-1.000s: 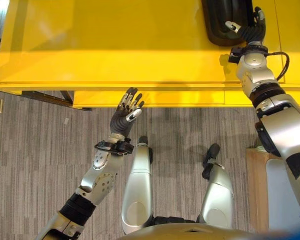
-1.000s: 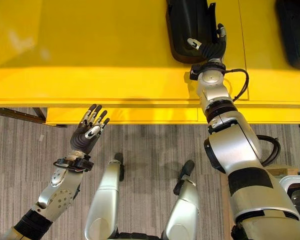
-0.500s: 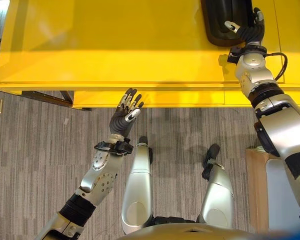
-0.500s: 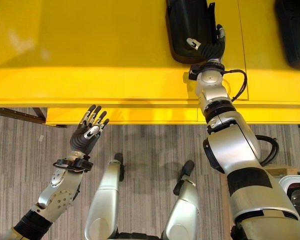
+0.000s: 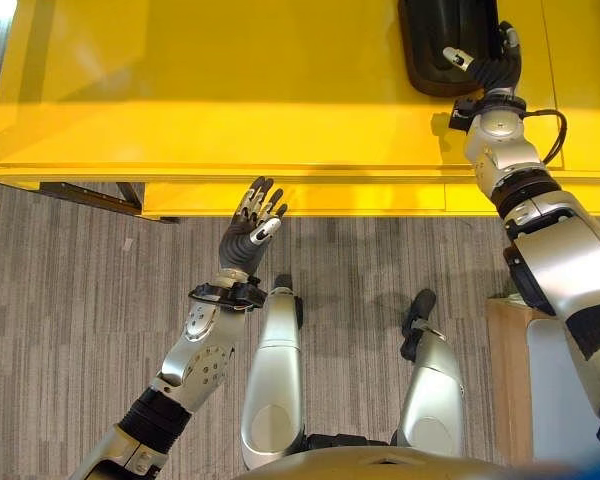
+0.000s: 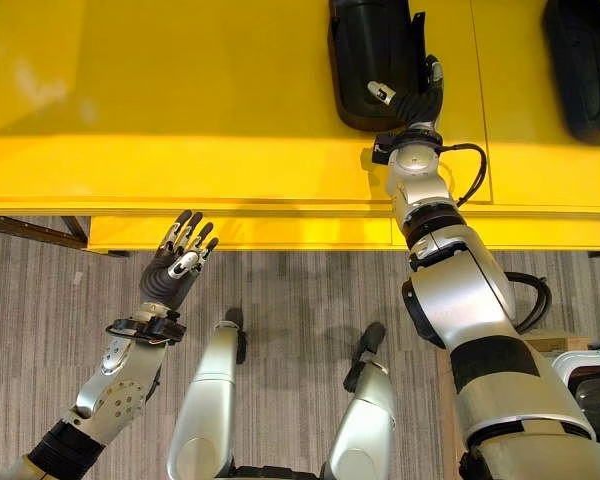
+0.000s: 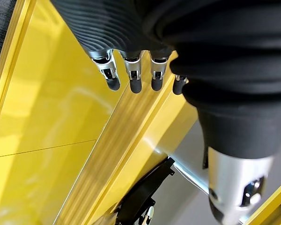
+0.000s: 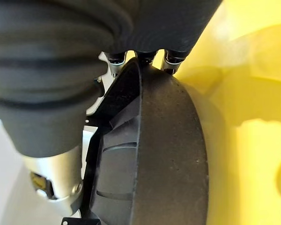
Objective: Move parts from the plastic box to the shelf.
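Black part: a dark moulded part (image 6: pixel 370 55) lies flat on top of the yellow shelf (image 6: pixel 180 100), at the shelf's far side, its near end rounded.
Right hand: the right hand (image 6: pixel 412 92) sits at the near end of that black part, thumb laid over the part's top and fingers down its right-hand edge. In the right wrist view the fingers (image 8: pixel 136 57) are at the rim of the part (image 8: pixel 154 154), but the hand is open and does not grip it.
Contact with shelf: the black part rests on the shelf surface; whether it is lifted clear at all I cannot tell.
Second part: another dark part (image 6: pixel 580 60) lies on the shelf well to the right of the first one, apart from it.
Shelf: a broad yellow top with a stepped front edge and a lower yellow ledge (image 5: pixel 300 195) beneath it.
Left hand: the left hand (image 5: pixel 250 225) hangs in front of the shelf's lower ledge, over the grey striped floor (image 5: pixel 60 290), fingers straight and spread, holding nothing.
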Tool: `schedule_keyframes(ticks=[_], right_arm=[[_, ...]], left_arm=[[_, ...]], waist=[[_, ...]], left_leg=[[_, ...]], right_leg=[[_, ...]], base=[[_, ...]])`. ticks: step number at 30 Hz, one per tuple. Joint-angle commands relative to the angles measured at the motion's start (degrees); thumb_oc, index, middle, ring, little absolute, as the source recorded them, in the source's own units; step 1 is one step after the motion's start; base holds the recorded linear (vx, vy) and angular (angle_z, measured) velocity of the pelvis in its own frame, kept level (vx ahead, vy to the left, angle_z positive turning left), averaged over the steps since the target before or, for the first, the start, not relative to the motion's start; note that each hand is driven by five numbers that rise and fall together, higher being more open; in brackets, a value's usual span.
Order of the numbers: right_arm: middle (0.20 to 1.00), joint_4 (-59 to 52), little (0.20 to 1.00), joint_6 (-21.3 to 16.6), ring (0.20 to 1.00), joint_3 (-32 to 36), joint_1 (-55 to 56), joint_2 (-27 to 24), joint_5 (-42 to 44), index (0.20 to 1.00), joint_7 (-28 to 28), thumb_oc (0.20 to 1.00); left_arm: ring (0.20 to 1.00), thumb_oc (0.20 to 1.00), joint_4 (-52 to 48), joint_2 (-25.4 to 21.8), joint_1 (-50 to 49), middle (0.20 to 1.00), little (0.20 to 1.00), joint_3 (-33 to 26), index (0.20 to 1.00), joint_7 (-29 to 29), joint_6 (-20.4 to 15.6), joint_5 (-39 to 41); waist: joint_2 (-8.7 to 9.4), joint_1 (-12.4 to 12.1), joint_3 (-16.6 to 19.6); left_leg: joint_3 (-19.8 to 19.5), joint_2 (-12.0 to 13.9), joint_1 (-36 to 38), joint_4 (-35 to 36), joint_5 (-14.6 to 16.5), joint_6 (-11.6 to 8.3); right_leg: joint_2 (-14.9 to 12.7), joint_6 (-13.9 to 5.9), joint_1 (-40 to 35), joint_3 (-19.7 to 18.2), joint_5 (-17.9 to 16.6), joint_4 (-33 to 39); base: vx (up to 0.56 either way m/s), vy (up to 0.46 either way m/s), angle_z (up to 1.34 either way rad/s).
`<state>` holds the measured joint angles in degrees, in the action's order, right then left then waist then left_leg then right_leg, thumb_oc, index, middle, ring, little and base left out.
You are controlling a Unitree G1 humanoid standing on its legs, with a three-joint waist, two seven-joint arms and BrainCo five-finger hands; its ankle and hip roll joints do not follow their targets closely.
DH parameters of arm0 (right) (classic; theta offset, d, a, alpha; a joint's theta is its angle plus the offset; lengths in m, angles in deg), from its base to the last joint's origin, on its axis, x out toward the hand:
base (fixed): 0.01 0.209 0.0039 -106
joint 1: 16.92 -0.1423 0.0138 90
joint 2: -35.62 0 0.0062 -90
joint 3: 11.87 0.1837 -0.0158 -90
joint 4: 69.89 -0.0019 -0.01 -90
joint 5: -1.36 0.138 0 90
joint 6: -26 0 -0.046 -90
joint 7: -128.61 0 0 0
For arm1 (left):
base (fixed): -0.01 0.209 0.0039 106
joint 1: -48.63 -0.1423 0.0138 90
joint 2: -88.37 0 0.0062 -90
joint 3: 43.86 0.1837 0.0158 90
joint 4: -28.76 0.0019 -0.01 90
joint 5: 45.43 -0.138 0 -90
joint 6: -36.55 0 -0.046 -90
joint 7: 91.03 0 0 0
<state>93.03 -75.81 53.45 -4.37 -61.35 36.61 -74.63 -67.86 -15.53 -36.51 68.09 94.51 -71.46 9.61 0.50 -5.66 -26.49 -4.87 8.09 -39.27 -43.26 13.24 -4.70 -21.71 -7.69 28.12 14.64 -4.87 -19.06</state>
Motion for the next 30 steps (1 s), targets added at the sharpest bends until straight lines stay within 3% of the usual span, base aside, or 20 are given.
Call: schedule_keyframes(ticks=[1,24,30], right_arm=[[1.0,-3.1,1.0,-0.5,1.0,1.9,1.4,2.9,1.9,1.0,1.6,1.0],[1.0,-3.4,1.0,-0.4,1.0,1.3,1.4,2.9,0.4,1.0,1.2,1.0],[1.0,-3.3,1.0,-0.6,1.0,1.9,1.0,0.6,-0.2,1.0,0.1,1.0]], left_arm=[[1.0,1.0,-3.7,-0.8,0.3,1.0,1.0,0.1,1.0,0.7,-2.1,-0.7],[1.0,1.0,-3.9,-1.0,-0.4,1.0,1.0,-0.1,1.0,0.7,-2.2,-0.7],[1.0,1.0,-4.0,-1.0,-0.9,1.0,1.0,-0.5,1.0,0.7,-2.5,-0.7]], waist=[[-1.09,-2.4,-3.0],[-1.08,-2.3,-3.0],[-0.91,-2.1,-3.0]], left_leg=[[0.1,-0.6,-0.3,8.9,-7.0,0.72],[0.2,-0.6,-0.7,8.6,-6.9,0.76],[0.2,-0.5,-0.7,8.7,-6.9,0.8]], right_leg=[[0.6,0.97,2.8,-2.5,15.7,-21.1],[0.5,0.91,3.2,-2.7,15.7,-21.3],[0.5,0.78,3.1,-2.6,15.6,-21.3]], base=[[0.0,0.0,0.0],[0.0,0.0,0.0],[0.0,0.0,0.0]])
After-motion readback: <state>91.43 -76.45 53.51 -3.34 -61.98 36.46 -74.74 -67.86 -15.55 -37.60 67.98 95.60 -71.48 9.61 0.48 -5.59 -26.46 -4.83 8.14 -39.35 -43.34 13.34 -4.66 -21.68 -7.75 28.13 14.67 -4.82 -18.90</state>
